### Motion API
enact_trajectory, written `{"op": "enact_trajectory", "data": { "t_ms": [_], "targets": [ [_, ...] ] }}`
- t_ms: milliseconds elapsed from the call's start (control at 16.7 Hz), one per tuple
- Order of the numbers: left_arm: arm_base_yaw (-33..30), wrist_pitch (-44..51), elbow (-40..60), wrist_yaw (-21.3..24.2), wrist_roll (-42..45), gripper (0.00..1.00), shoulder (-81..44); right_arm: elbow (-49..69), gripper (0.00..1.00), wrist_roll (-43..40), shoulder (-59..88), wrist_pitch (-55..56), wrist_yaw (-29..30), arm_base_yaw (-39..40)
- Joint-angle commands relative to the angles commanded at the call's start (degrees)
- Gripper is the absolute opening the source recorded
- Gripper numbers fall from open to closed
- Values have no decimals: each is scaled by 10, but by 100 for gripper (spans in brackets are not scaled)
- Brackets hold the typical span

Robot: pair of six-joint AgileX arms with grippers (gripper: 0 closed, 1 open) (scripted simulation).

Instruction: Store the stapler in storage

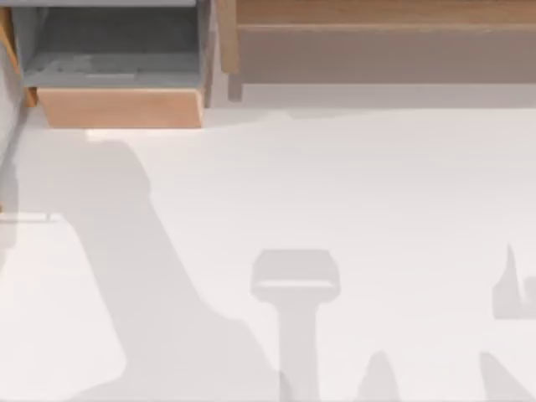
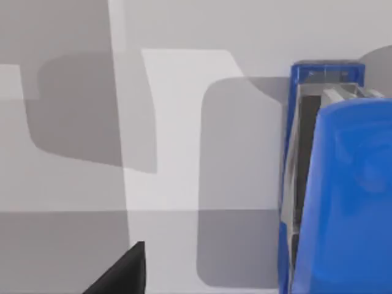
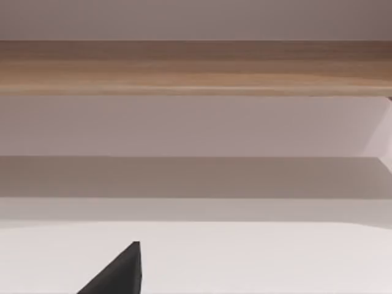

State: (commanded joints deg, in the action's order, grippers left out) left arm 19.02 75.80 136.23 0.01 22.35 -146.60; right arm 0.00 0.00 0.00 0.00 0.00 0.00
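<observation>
Left wrist view, stapler [image 2: 343, 196] long axis vertical

A bare rendered test bench rather than a lived-in room: a plain white table [image 1: 352, 209], a wooden drawer [image 1: 117, 107] pulled open, and a wooden cabinet [image 1: 377, 33] at the back.

Wide stretch of bare white tabletop [image 1: 352, 184], open to passage from the near edge up to the far edge. At the far left, an open wooden drawer with a grey interior [image 1: 117, 75], its light-wood front panel [image 1: 121, 107] jutting over the table. Along the far edge to the right, a long wooden cabinet front [image 1: 385, 42] closing off the way.
</observation>
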Motion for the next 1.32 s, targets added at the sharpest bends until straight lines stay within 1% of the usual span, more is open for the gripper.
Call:
{"op": "enact_trajectory", "data": {
  "t_ms": [120,240,480,780,1080,1320],
  "targets": [
    [8,-39,-40,26,14,100,45,0,100,0,0,0,0,0],
    [19,-97,-90,59,37,100,100,0,100,0,0,0,0,0],
    [68,-273,-214,129,114,100,207,0,100,0,0,0,0,0],
    [169,-557,-400,205,261,100,311,0,100,0,0,0,0,0],
    [268,-866,-611,264,431,100,367,0,100,0,0,0,0,0],
    [312,-1111,-784,309,549,100,374,0,100,0,0,0,0,0]
  ]
}}
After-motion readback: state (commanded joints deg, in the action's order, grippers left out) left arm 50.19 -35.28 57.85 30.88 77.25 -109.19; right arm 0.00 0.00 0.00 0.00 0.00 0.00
